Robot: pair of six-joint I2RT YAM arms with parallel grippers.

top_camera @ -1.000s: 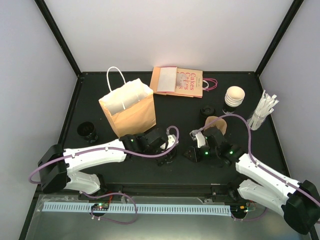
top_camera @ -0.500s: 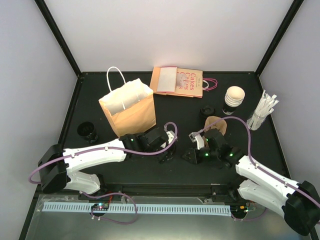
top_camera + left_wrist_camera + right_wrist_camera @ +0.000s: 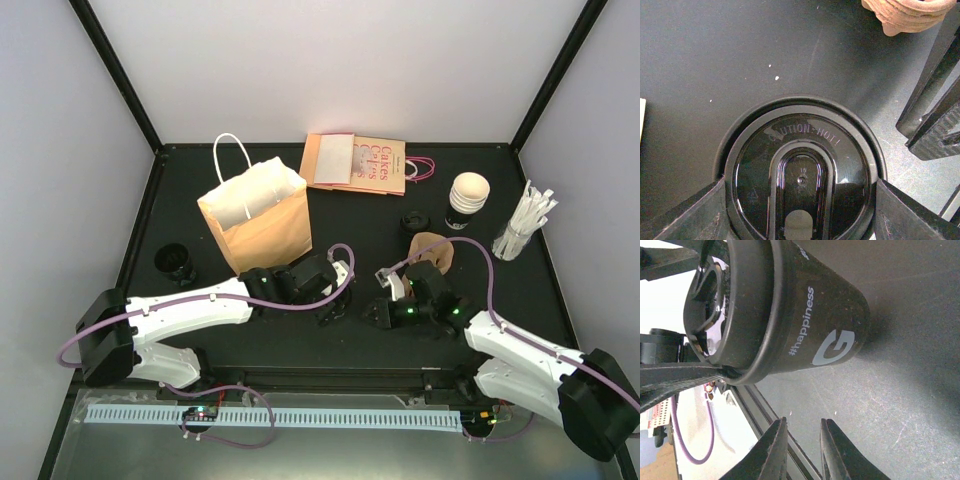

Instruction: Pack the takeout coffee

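Since the left claw [image 3: 334, 306] pinches the coffee [image 3: 800, 170] at the lid rim, one finger on each side, the step in hand looks like the grasp just before the lift. The coffee stands upright on the worktop [image 3: 715, 60] with its lid on, near the open bag [image 3: 255, 222] and to its near right. For the next move, I judge that the left arm must raise the cup straight, keep it level, carry it over the bag's mouth and lower it inside without catching the paper edge. The left arm lies low, stretched toward the centre, with its wrist bent down over the cup. The right arm reaches in from the other side. The right claw [image 3: 802, 422] sits low, just beside the cup wall, fingers spread only a little and holding nothing, so it should probably give way first.
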